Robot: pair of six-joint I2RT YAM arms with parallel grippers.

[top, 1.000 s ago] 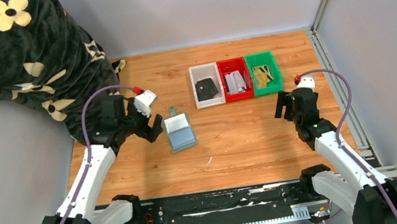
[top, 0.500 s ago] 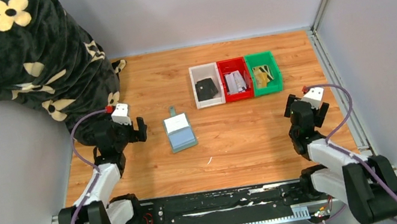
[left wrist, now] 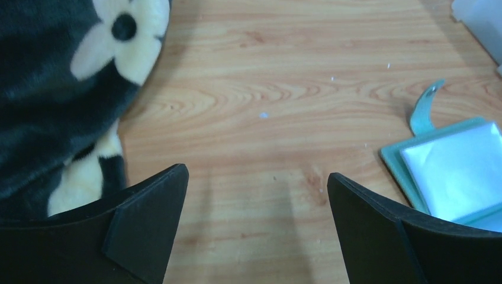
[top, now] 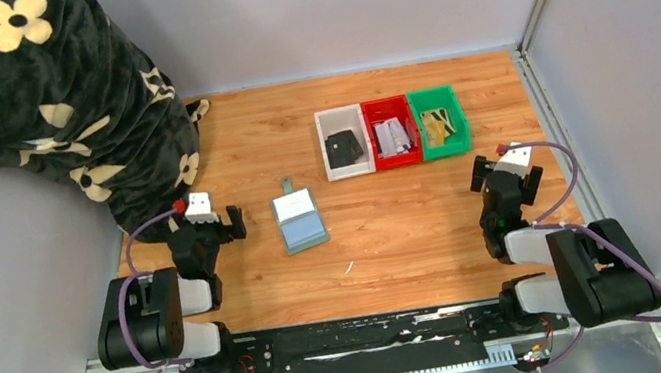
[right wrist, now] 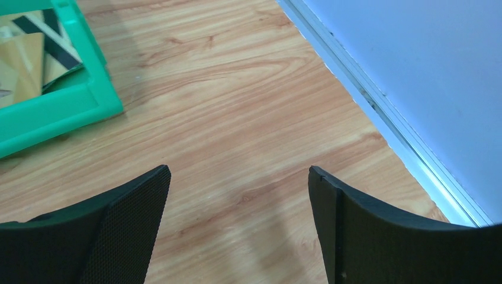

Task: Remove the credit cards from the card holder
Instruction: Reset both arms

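Observation:
The sage-green card holder (top: 301,222) lies open on the table with its tab pointing away. A pale glossy rectangle (left wrist: 465,168) fills its top; I cannot tell whether that is a card or the inner pocket. The holder's edge (left wrist: 393,168) and tab (left wrist: 423,109) show at the right of the left wrist view. My left gripper (top: 204,226) (left wrist: 256,174) is open and empty, to the left of the holder and apart from it. My right gripper (top: 505,175) (right wrist: 238,170) is open and empty over bare wood at the far right. Tan-gold cards (right wrist: 23,59) with dark stripes lie in the green bin (top: 454,130).
Three bins stand in a row at the back: white (top: 328,146) with a black wallet (top: 344,149), red (top: 374,144) with pale cards (top: 392,136), and green. A black flowered blanket (top: 49,102) fills the back left corner (left wrist: 53,89). A metal rail (right wrist: 379,112) and wall run along the right edge.
Both arms have shifted slightly outward, the left away from the card holder, the right away from the bins. Both grippers stay open. The holder has not moved.

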